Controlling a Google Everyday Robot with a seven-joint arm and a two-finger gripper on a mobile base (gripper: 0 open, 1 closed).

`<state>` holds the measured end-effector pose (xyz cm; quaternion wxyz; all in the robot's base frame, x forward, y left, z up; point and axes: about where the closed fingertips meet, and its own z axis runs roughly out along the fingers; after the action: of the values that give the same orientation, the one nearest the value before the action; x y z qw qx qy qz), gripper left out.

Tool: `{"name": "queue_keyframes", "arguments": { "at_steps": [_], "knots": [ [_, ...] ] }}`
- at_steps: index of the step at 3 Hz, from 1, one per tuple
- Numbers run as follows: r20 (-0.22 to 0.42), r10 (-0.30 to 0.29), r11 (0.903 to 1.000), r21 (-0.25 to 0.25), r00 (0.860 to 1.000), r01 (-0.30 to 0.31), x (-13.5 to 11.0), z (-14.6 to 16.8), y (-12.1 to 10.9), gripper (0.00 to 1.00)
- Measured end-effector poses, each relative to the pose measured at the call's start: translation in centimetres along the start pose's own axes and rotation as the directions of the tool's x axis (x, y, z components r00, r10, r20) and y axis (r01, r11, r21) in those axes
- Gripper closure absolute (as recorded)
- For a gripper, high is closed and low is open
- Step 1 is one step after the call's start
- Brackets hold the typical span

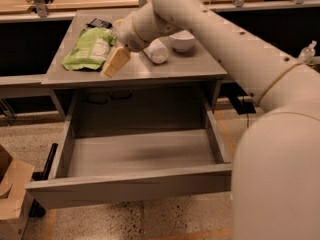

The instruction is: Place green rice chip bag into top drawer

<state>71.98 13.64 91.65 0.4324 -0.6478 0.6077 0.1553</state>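
The green rice chip bag (90,48) lies flat on the left part of the grey table (170,70), its white label panel facing up. My gripper (115,61) hangs low over the table just to the right of the bag, at its lower right corner, with nothing seen in it. The top drawer (130,186) stands pulled out below the table front, and its grey inside holds nothing. My big white arm reaches in from the right and fills the lower right of the view.
A small black packet (98,23) lies behind the bag. A clear plastic bottle (156,51) lies on its side right of the gripper, with a white bowl (181,40) beside it. A cardboard box (12,199) stands on the floor at the lower left.
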Motion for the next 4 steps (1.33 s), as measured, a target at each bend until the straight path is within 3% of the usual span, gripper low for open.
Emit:
{"name": "queue_keyframes", "arguments": {
  "at_steps": [1, 2, 4],
  "knots": [
    [0.008, 0.000, 1.0000, -0.007, 1.000, 0.001, -0.7, 0.7, 0.1, 0.00],
    [0.004, 0.026, 0.9994, 0.023, 1.000, -0.027, 0.0, 1.7, 0.2, 0.00],
    [0.005, 0.049, 0.9909, 0.125, 0.999, -0.049, -0.5, 5.3, -3.0, 0.00]
  ]
}}
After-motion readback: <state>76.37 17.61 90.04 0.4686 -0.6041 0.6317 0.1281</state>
